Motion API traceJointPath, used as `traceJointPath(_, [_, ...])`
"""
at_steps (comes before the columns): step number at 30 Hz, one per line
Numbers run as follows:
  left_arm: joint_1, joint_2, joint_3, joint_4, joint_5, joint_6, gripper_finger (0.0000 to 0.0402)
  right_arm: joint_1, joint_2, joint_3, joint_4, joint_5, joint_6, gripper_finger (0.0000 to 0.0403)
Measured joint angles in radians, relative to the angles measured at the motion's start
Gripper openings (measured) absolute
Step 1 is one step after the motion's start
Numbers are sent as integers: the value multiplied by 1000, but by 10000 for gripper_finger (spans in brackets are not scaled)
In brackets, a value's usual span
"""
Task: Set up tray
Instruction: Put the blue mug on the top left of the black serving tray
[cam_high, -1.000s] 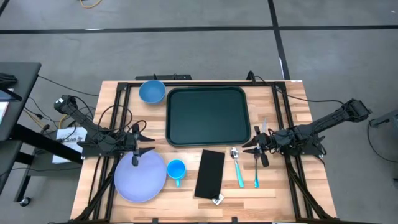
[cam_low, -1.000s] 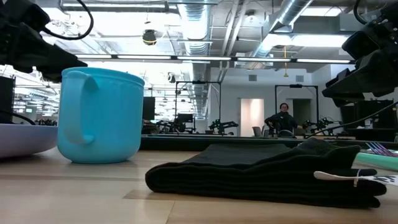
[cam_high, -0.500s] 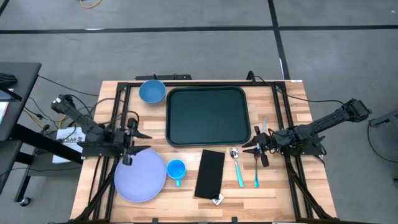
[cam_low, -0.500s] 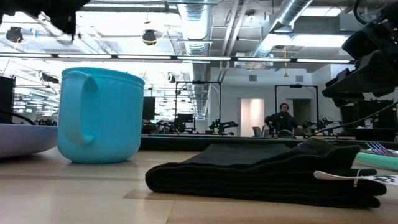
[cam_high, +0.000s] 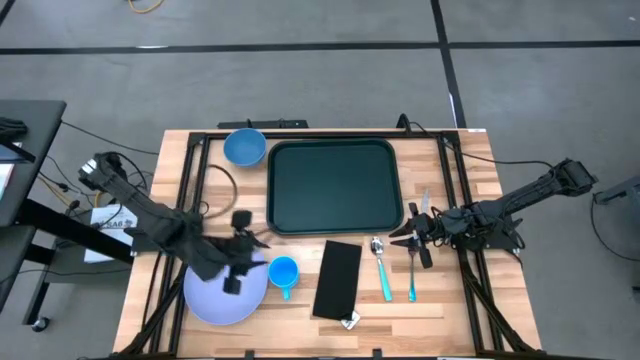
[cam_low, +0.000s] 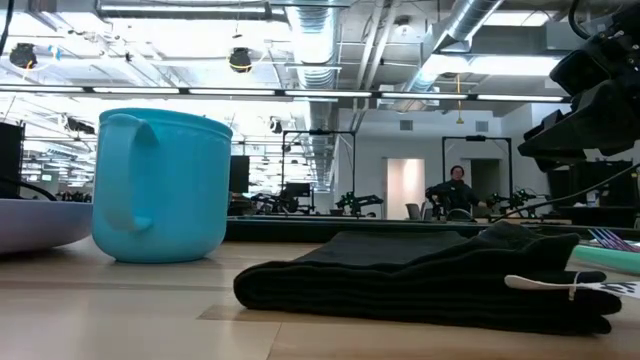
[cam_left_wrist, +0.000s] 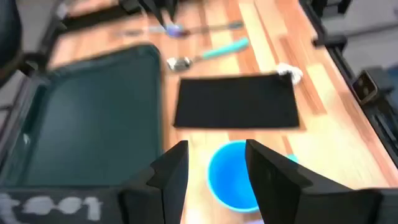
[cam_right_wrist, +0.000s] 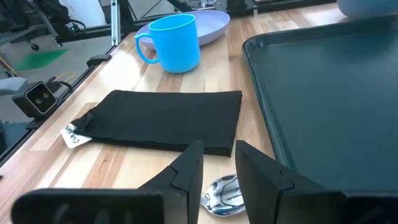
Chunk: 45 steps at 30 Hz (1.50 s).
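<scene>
Wooden desk (cam_high: 470, 300), nothing yet on tray (cam_high: 333, 186); plate (cam_high: 212, 295), cup (cam_high: 283, 272), cloth (cam_high: 338, 278), cutlery outside. Left pincer (cam_high: 243, 262) wide, empty, over plate; right pincer (cam_high: 412, 240) narrow, empty.

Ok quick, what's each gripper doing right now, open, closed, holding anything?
Left gripper: open, empty, above the blue cup by the lavender plate.
Right gripper: open, empty, over the spoon beside the tray.

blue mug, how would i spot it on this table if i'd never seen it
Start at the dark green tray mid-table. Just below its left corner, between the lavender plate and the folded black cloth, stands the blue mug. Unlike the blue bowl, it has a handle.
</scene>
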Motion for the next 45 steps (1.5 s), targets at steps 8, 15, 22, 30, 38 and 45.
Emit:
traceJointPath(8, [7, 272, 204, -165, 86, -118, 148, 0, 0, 0, 0, 0, 0, 87])
traceJointPath(15, [91, 368, 232, -252, 251, -313, 148, 0, 0, 0, 0, 0, 0, 87])
traceJointPath(22, [209, 382, 233, -285, 314, -309, 148, 0, 0, 0, 0, 0, 0, 87])
traceJointPath(30, [298, 384, 233, -324, 384, -169, 148, 0, 0, 0, 0, 0, 0, 87])
traceJointPath(38, [322, 384, 233, -299, 438, -13, 148, 0, 0, 0, 0, 0, 0, 87])
traceJointPath(45, [246, 384, 233, -164, 483, 90, 148, 0, 0, 0, 0, 0, 0, 87])
